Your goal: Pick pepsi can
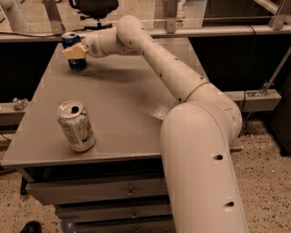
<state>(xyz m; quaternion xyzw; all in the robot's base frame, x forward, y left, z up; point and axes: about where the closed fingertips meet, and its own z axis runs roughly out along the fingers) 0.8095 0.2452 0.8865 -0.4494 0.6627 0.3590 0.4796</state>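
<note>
The pepsi can (71,40) is dark blue with a silver top. It stands upright near the far left corner of the grey table (122,104). My gripper (75,52) reaches in from the right and sits right at the can, with its tan tip across the can's middle. The can's blue lower part shows below the gripper and seems to rest on the table. The far side of the can and gripper is hidden.
A silver-white can (76,126) with green and orange markings stands upright near the table's front left edge. My white arm (200,136) crosses the table's right half. Drawers (100,191) sit under the tabletop. An office chair (93,7) stands behind the table.
</note>
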